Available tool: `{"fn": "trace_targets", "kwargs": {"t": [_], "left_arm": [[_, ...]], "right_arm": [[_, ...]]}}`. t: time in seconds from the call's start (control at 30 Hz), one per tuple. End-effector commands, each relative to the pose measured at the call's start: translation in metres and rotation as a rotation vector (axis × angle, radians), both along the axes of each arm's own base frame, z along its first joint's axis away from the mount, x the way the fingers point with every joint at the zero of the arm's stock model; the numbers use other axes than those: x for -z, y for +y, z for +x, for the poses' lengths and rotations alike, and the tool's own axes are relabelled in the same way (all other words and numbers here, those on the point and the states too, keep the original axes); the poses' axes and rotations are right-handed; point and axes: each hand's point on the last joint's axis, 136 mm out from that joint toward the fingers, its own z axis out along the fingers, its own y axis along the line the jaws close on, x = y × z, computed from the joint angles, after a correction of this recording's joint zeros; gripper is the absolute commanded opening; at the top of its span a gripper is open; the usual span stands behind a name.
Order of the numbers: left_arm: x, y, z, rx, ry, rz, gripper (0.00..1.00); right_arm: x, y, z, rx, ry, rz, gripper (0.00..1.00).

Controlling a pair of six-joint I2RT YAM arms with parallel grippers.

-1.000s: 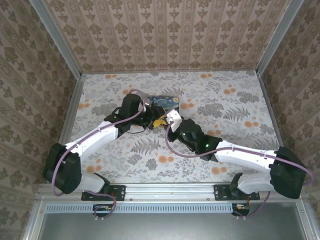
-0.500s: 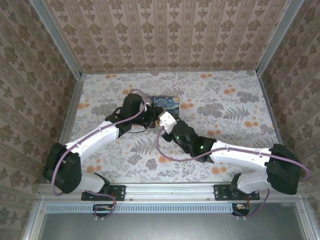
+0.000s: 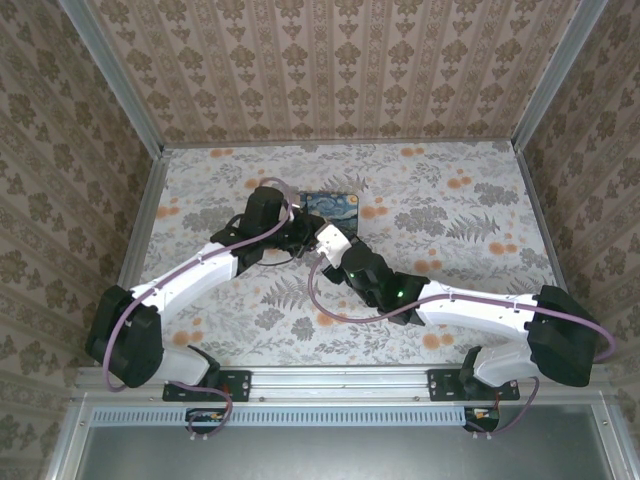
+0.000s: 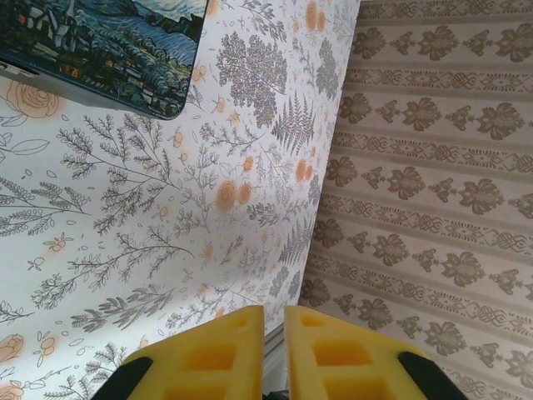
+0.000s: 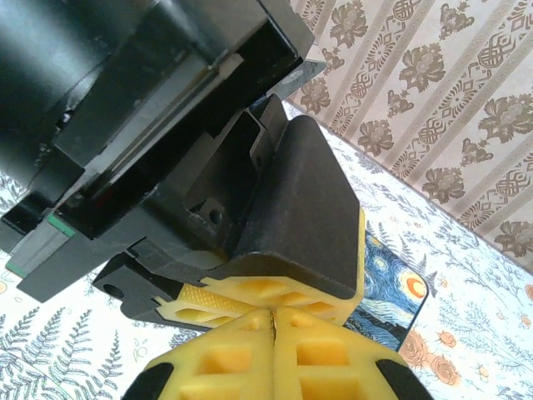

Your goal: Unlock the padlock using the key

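Note:
My left gripper and right gripper meet tip to tip just in front of the painted tin. In the left wrist view the left gripper has its yellow fingers drawn in to a narrow slit, and nothing shows in it. The right gripper is shut; a thin dark sliver sits in its seam, too small to name. Its tips touch the left arm's yellow fingers under the black housing. The padlock and the key are hidden.
The blue-and-yellow tin lies flat on the floral tabletop, its corner showing past the right fingers. Patterned walls close the table at the back and both sides. Bare table lies right of the arms.
The right gripper has turned a little, staying beside the left gripper. The left jaws have closed from wide apart to a narrow slit. The left arm has stayed put.

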Motion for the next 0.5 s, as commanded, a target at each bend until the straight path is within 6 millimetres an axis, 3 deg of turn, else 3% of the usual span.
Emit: {"fn": "trace_targets", "kwargs": {"t": [0.0, 0.13, 0.27, 0.3, 0.37, 0.47], "left_arm": [[-0.005, -0.003, -0.007, 0.026, -0.01, -0.022, 0.11], [-0.003, -0.004, -0.007, 0.03, -0.011, -0.021, 0.0], [0.005, -0.006, -0.005, 0.037, -0.011, -0.013, 0.0], [0.005, -0.006, -0.005, 0.038, -0.015, -0.013, 0.0], [0.009, -0.005, 0.0, 0.032, -0.029, -0.003, 0.0], [0.015, 0.003, 0.01, 0.008, -0.055, 0.019, 0.0]], "right_arm": [[-0.007, 0.002, 0.004, 0.023, -0.006, 0.005, 0.0], [-0.007, 0.004, 0.006, 0.021, -0.004, 0.008, 0.0], [-0.007, 0.005, 0.006, 0.024, 0.001, 0.006, 0.0], [-0.007, 0.003, 0.006, 0.027, 0.004, 0.008, 0.06], [-0.01, -0.003, 0.006, 0.04, 0.015, 0.039, 0.41], [-0.013, -0.018, 0.007, 0.051, 0.053, 0.124, 0.74]]}}
